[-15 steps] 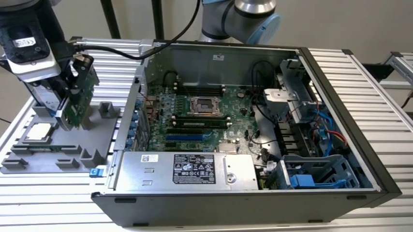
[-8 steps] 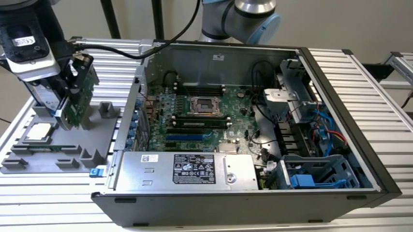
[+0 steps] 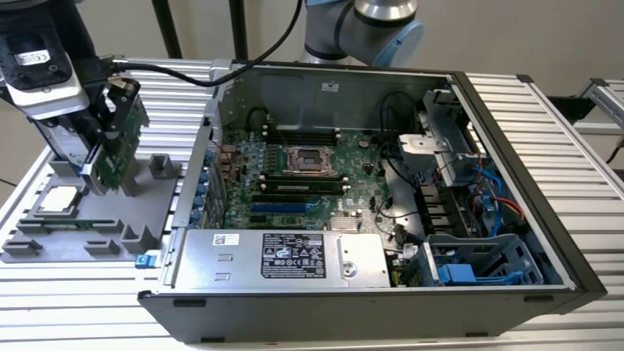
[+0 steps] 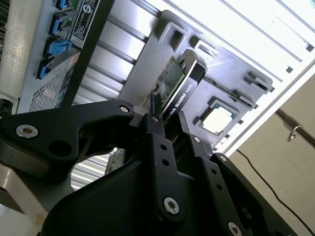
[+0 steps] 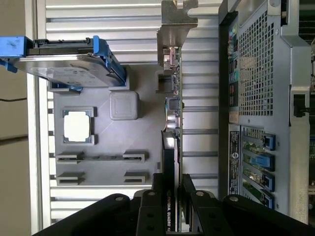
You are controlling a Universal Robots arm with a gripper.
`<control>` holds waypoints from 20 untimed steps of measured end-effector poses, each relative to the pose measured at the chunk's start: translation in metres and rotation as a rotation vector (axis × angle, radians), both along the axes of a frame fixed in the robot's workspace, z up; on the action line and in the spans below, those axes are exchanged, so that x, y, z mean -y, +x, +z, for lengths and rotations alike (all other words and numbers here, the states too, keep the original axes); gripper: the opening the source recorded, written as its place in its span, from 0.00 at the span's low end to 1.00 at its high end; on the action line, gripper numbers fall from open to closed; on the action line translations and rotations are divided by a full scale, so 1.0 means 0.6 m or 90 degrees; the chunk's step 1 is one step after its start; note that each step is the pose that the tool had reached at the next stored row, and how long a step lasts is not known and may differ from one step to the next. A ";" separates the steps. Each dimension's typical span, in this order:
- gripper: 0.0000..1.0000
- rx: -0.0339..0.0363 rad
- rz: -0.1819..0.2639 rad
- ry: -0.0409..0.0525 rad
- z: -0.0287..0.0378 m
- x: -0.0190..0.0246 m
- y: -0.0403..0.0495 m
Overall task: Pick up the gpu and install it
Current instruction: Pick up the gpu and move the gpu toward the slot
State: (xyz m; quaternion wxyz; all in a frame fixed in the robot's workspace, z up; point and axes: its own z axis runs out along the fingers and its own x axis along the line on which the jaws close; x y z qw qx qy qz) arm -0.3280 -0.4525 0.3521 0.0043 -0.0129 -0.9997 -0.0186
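The gpu (image 3: 115,157) is a green card that stands upright over the grey parts tray (image 3: 58,245) on the exterior view's left. My gripper (image 3: 109,121) is shut on the card's upper edge. In both wrist views the black fingers (image 5: 158,196) clamp the card's black shroud (image 4: 186,84) from both sides. The first wrist view shows the gpu (image 5: 173,118) edge-on, with its silver bracket (image 5: 175,24) at the far end. The card's lower edge is free of the tray's slot.
The open computer case (image 3: 507,183) lies to the exterior view's right of the tray, its motherboard (image 3: 302,183) exposed. On the tray sit a square silver processor (image 5: 78,126) and a hard drive with blue clips (image 5: 69,61). The case's rear wall (image 5: 261,98) stands close beside the card.
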 end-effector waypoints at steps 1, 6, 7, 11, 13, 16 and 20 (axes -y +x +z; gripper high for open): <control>0.00 0.0000 0.000 0.0000 0.000 0.0000 0.000; 0.00 0.0000 0.000 0.0000 0.002 -0.0001 0.000; 0.00 -0.0001 0.000 -0.0001 0.003 -0.0001 0.000; 0.00 -0.0001 0.000 0.0000 0.007 0.0000 0.000; 0.00 -0.0001 0.000 0.0003 0.010 0.0000 0.000; 0.00 0.0000 0.000 0.0011 0.014 0.0000 0.000; 0.00 0.0000 0.000 0.0020 0.018 0.0000 0.000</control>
